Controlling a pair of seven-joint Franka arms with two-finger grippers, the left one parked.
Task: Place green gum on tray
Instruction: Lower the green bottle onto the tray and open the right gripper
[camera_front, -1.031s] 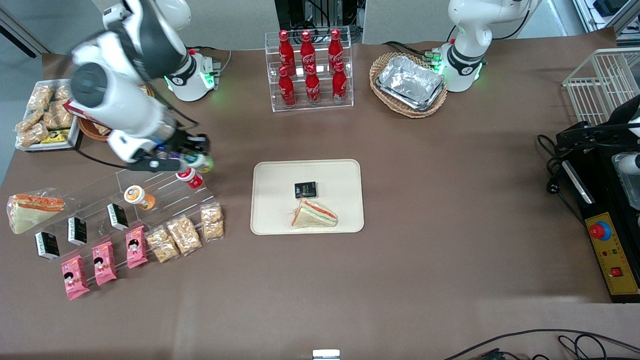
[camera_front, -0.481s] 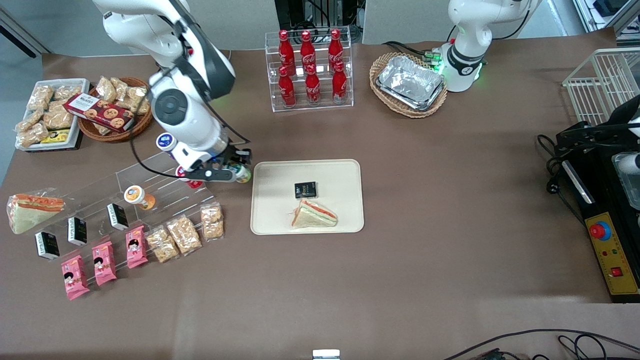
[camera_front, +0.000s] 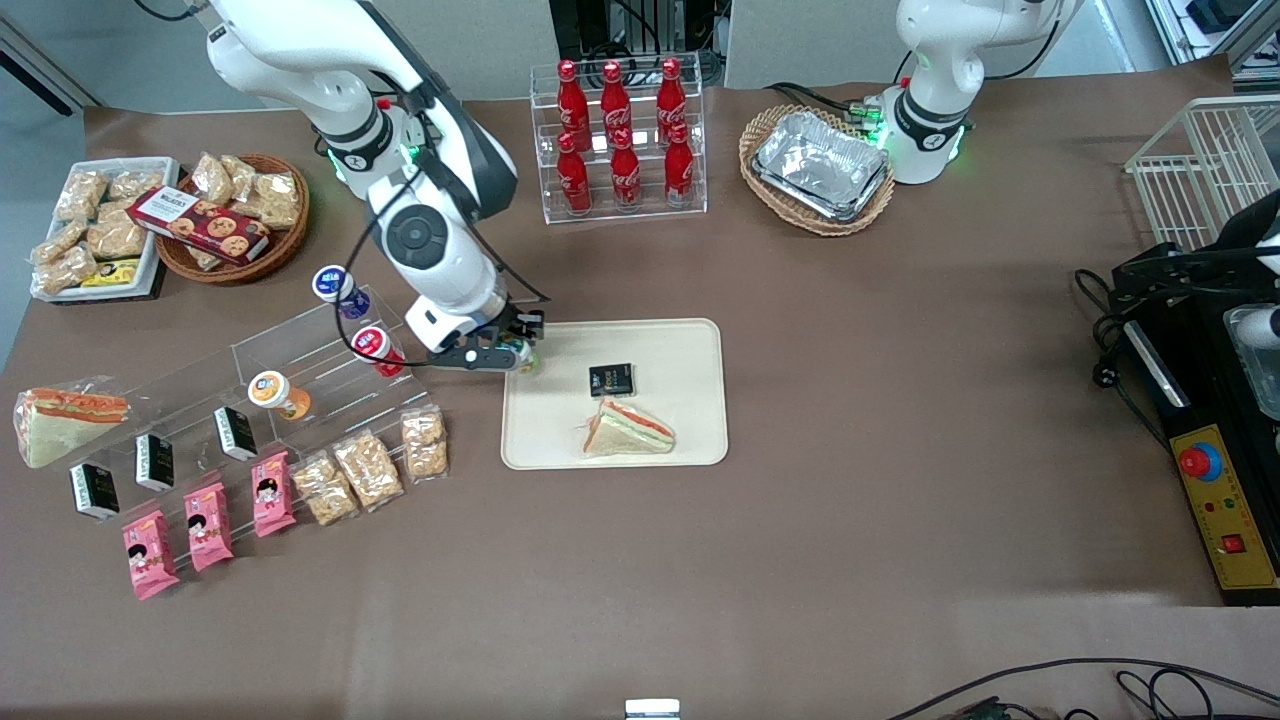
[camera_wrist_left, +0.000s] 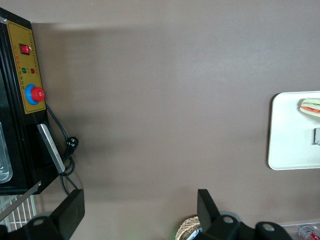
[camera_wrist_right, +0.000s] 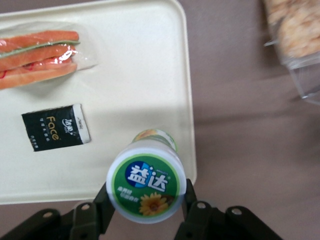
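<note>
My right gripper (camera_front: 517, 355) is shut on the green gum (camera_wrist_right: 146, 181), a small bottle with a green-yellow body and a white lid with a green label. It holds the bottle in the air above the rim of the cream tray (camera_front: 680, 340) at the edge nearest the working arm's end. In the right wrist view both fingers (camera_wrist_right: 104, 199) press the lid's sides, and the tray (camera_wrist_right: 130, 75) lies below. In the front view the gum (camera_front: 522, 355) shows only partly under the gripper.
On the tray lie a black packet (camera_front: 611, 379) and a wrapped sandwich (camera_front: 627, 430). Beside the tray, a clear stepped rack (camera_front: 300, 360) holds red-bodied (camera_front: 378, 347), orange-bodied (camera_front: 276, 392) and blue-lidded (camera_front: 334, 287) bottles. Snack packets (camera_front: 423, 443) lie nearer the camera. A cola rack (camera_front: 620, 135) stands farther back.
My right arm has carried the green gum from above the clear rack sideways to the tray's edge. The gripper has stayed shut on the bottle throughout.
</note>
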